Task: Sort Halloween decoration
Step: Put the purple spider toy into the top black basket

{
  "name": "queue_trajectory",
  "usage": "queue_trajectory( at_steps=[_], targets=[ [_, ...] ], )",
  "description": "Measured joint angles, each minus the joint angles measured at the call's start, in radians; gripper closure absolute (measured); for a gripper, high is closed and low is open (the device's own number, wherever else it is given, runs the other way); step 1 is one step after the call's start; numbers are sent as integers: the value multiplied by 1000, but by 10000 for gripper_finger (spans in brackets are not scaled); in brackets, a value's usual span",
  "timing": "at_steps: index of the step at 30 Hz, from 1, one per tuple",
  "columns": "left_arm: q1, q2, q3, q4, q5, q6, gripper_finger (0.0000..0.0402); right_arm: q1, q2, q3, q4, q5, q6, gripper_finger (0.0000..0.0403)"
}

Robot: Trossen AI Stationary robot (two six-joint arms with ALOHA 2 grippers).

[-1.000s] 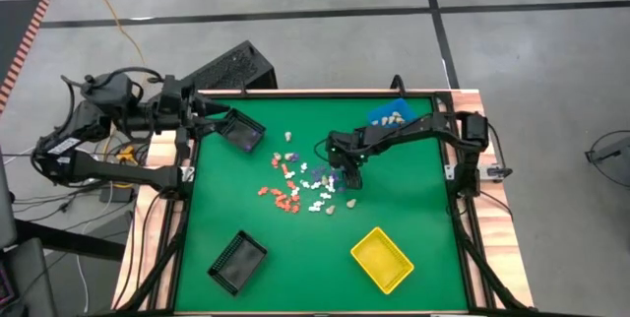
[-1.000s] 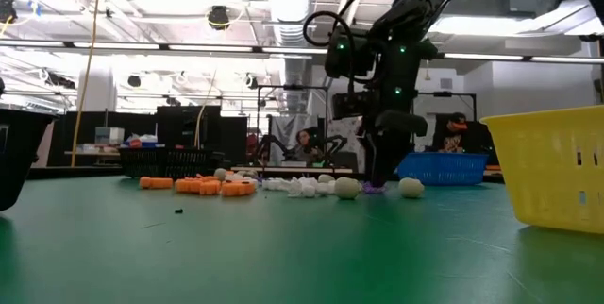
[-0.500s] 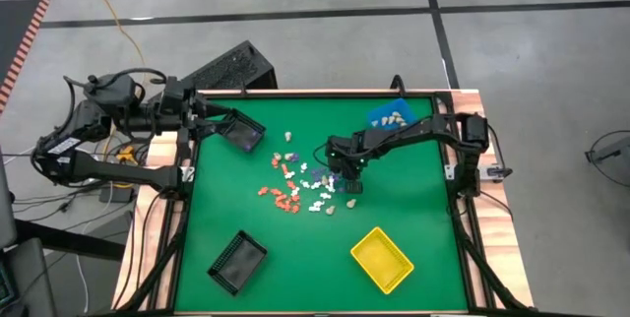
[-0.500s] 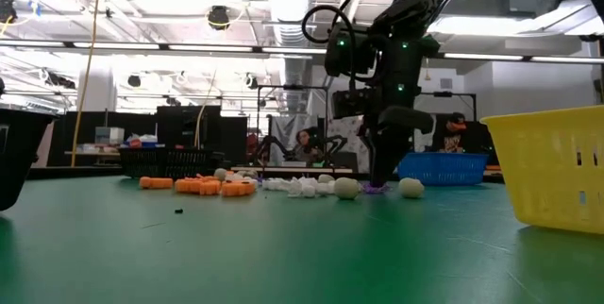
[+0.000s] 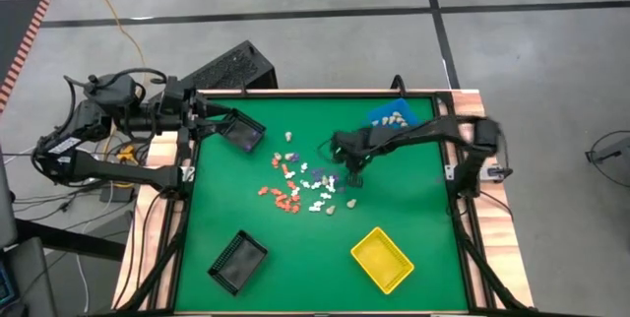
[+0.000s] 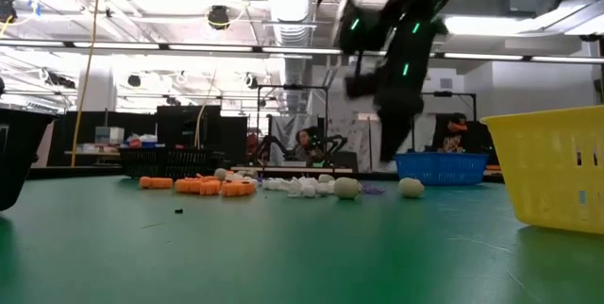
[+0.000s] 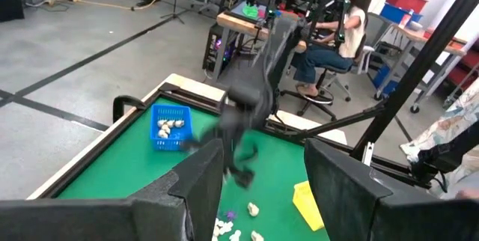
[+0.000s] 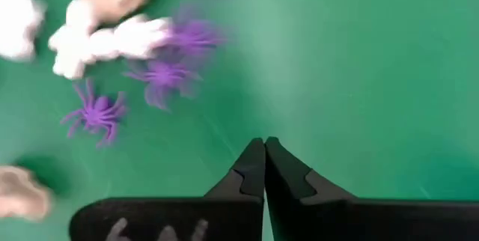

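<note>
Over the green felt tabletop (image 5: 413, 209), little has changed at the left: the dark left gripper (image 5: 219, 113) still hovers by the table's far-left corner beside a black mesh bin (image 5: 242, 130), its fingers (image 7: 200, 188) partly open, exactly as a second ago. At centre, the Halloween decoration (image 5: 300, 184) lies where it lay before, a loose scatter of tiny plastic pieces on the felt: orange ones (image 6: 200, 186) to the left, white ones (image 6: 302, 187) in the middle, rounded beige ones (image 6: 346, 188) and purple spiders (image 8: 96, 111) toward the right, with further beige pieces already inside the blue rectangular bin (image 5: 391, 115) at the far edge. The change is on the right: the dark right gripper (image 5: 354, 171), which a second ago stood down among the pieces with its jaws parted, has since pinched its fingertips (image 8: 258, 168) together and lifted clear of the felt, the arm blurring as it swings; the wrist camera shows the tips meeting over bare green just beside the purple spiders, with nothing visible between them. A second black mesh bin (image 5: 237, 261) and a yellow plastic bin (image 5: 382, 259) sit along the near edge, unmoved.
</note>
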Motion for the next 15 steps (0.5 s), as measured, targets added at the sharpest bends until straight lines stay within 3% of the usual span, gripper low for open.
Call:
queue_trajectory(
  at_steps=[2,7,11,15],
  targets=[
    [0,0,0,0,0,0,223,-13,-87,-23,-65,0,140,370],
    [0,2,0,2,0,30,223,-23,-230,-95,-434,-20,467,341],
    [0,3,0,3,-1,70,223,6,-269,-137,-646,-21,508,281],
    [0,2,0,4,-33,83,223,22,-266,-192,-719,-23,493,204]
  ],
)
